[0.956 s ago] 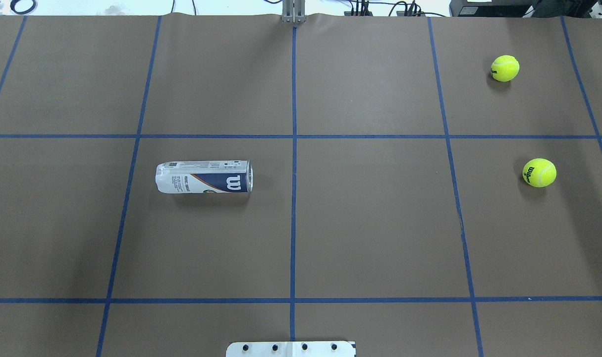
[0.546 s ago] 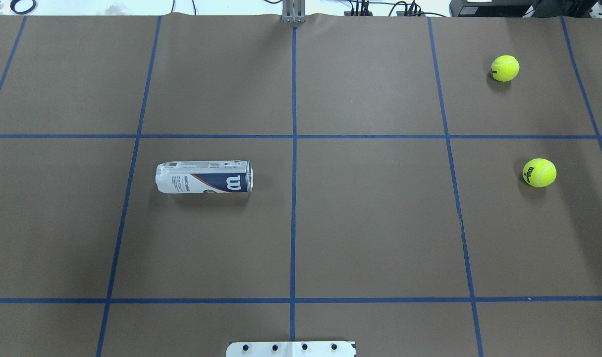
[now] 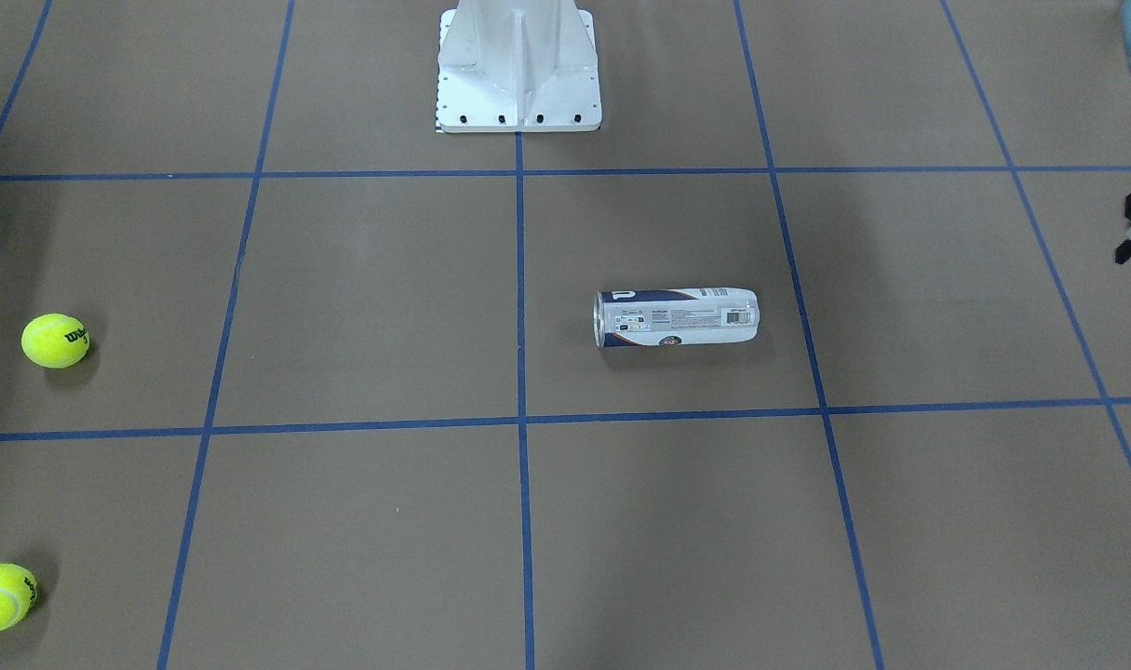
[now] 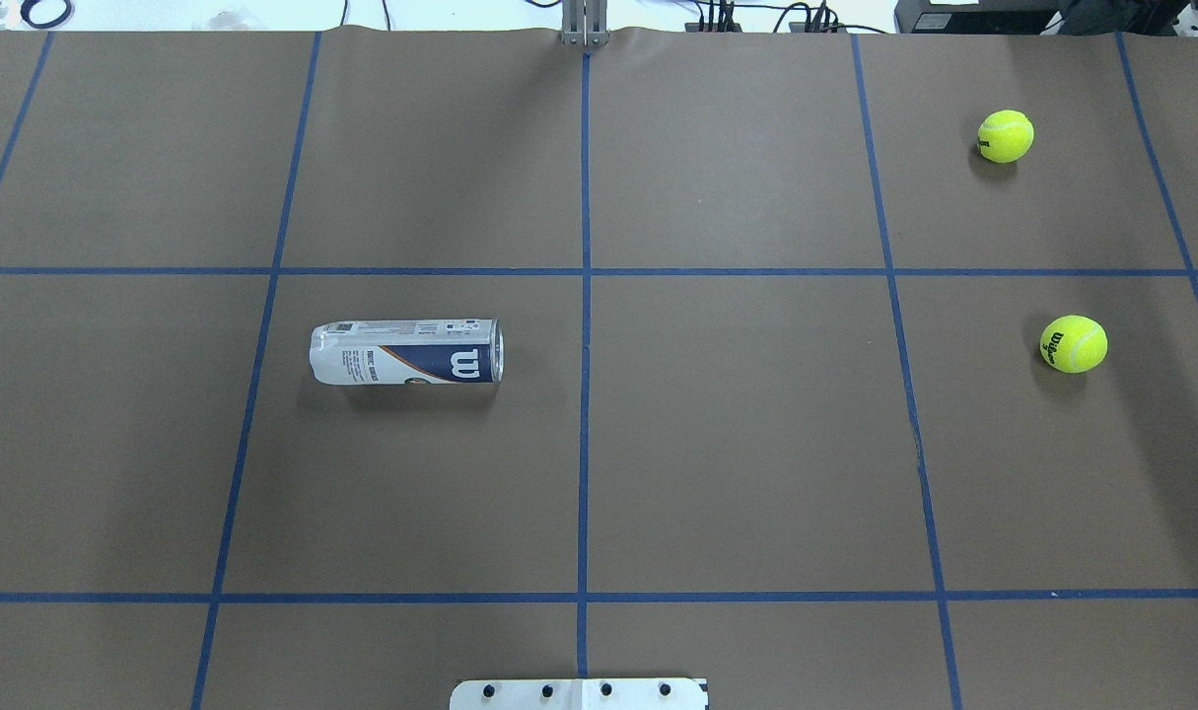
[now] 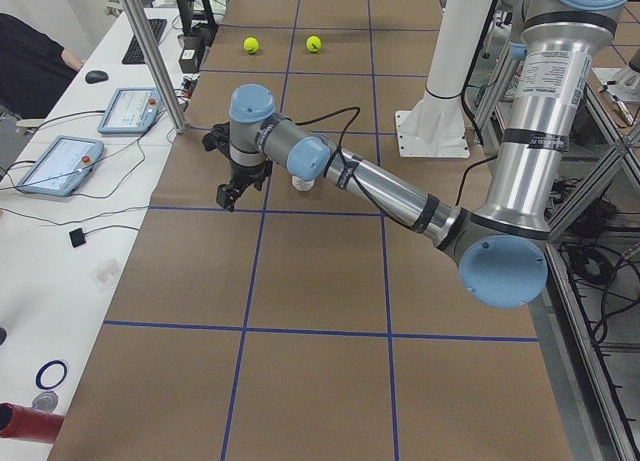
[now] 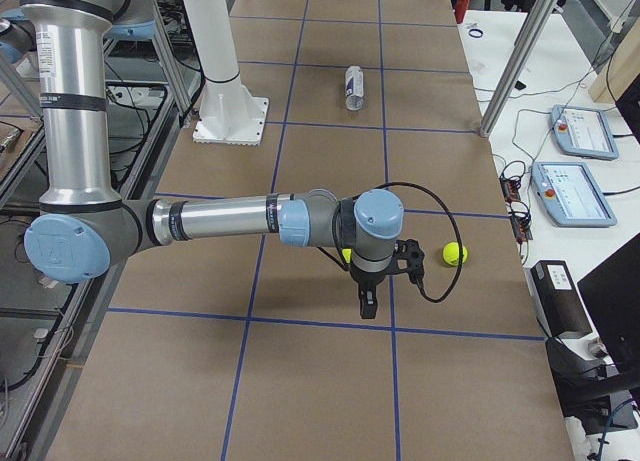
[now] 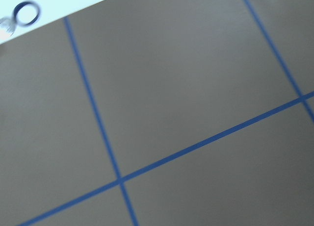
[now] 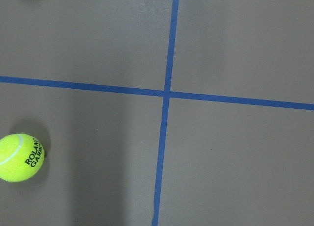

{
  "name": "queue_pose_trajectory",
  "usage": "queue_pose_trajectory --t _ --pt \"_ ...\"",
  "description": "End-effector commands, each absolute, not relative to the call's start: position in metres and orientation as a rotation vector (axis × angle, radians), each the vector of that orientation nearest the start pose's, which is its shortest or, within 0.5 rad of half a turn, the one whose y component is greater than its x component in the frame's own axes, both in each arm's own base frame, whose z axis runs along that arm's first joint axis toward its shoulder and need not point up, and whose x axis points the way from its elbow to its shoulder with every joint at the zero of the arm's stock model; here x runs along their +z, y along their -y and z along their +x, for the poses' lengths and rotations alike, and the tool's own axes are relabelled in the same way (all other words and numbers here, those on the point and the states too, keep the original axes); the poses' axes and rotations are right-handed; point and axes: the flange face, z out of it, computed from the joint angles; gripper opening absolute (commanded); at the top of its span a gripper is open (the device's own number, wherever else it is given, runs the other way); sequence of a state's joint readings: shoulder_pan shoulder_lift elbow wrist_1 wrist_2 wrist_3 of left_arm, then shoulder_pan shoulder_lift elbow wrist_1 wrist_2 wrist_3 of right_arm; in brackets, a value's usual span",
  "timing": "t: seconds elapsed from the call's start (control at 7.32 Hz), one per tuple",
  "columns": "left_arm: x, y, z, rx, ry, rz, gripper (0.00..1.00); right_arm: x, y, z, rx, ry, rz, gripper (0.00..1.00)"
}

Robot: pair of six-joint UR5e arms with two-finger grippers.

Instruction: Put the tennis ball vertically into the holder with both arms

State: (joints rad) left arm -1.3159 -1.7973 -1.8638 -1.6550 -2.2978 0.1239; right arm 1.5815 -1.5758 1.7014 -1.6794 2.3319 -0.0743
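Observation:
The holder, a clear can with a navy-and-white "W" label, lies on its side left of the table's centre line, its open metal rim toward the centre. It also shows in the front view and the right view. Two yellow tennis balls rest at the far right. One ball shows in the right wrist view. My left gripper hovers over the table's left end, far from the holder. My right gripper hovers near the balls. The left one is open; I cannot tell whether the right one is.
The white pedestal base stands at the robot's side of the table, on the centre line. Blue tape lines grid the brown table cover. Side tables with tablets run along the far edge.

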Motion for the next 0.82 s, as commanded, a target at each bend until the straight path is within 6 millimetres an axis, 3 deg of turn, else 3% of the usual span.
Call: queue_pose_trajectory --t 0.0,0.14,0.27,0.41,0.68 --pt "0.304 0.571 0.172 0.746 -0.776 0.622 0.98 0.61 0.487 0.069 -0.072 0.77 0.049 0.99" --pt "0.27 0.566 0.213 0.818 -0.798 0.643 0.99 0.607 0.487 0.069 -0.075 0.775 0.056 0.99" --pt "0.25 0.548 0.269 0.905 -0.829 0.608 0.99 0.606 0.487 0.069 -0.077 0.776 0.058 0.99" --pt "0.214 0.538 0.319 0.973 -0.802 0.636 0.99 0.605 0.488 0.069 -0.077 0.776 0.059 0.99" --pt "0.18 0.503 0.419 1.153 -0.655 0.711 0.99 0.604 0.488 0.067 -0.077 0.794 0.06 0.99"
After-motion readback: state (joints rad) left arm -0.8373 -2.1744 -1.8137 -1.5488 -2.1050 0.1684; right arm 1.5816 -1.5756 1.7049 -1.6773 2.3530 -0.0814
